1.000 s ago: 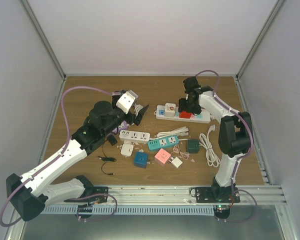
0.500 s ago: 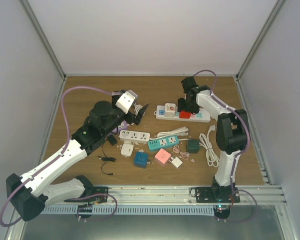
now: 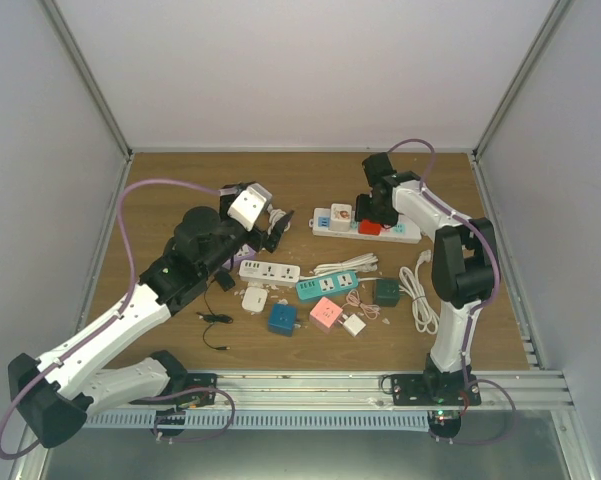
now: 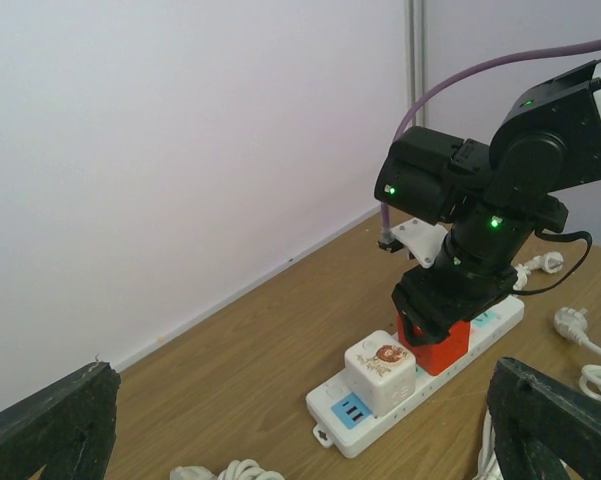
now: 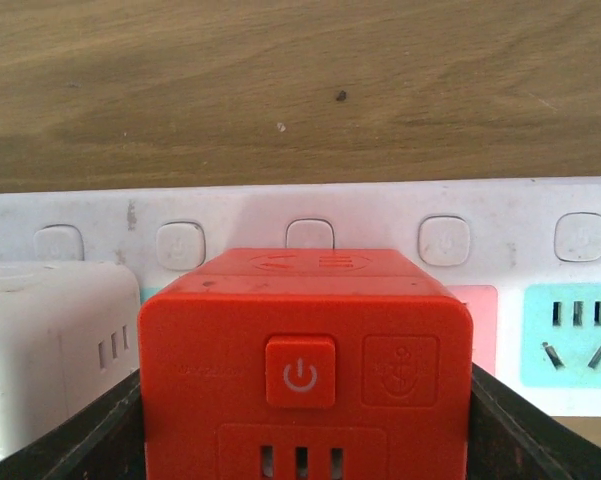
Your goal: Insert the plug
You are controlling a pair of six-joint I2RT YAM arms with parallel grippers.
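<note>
A red cube plug (image 3: 371,228) stands on the long white power strip (image 3: 404,236) at the back right, right beside a white cube adapter (image 3: 341,214). My right gripper (image 3: 373,216) is shut on the red plug from above. In the right wrist view the red plug (image 5: 302,370) fills the space between my black fingers (image 5: 105,435), with the strip's (image 5: 445,240) switch buttons behind it. My left gripper (image 3: 280,228) is open and empty, raised left of the strip. Its wrist view shows the red plug (image 4: 442,345), white adapter (image 4: 380,372) and strip (image 4: 348,438).
Near the middle lie a white strip (image 3: 269,271), a teal strip (image 3: 327,286), blue (image 3: 282,318), pink (image 3: 326,313), dark green (image 3: 386,291) and small white (image 3: 354,324) cubes, and a coiled white cable (image 3: 417,290). Walls enclose the table.
My right gripper has shifted slightly left and back with the red plug on the strip. My left arm has drawn back a little to the left.
</note>
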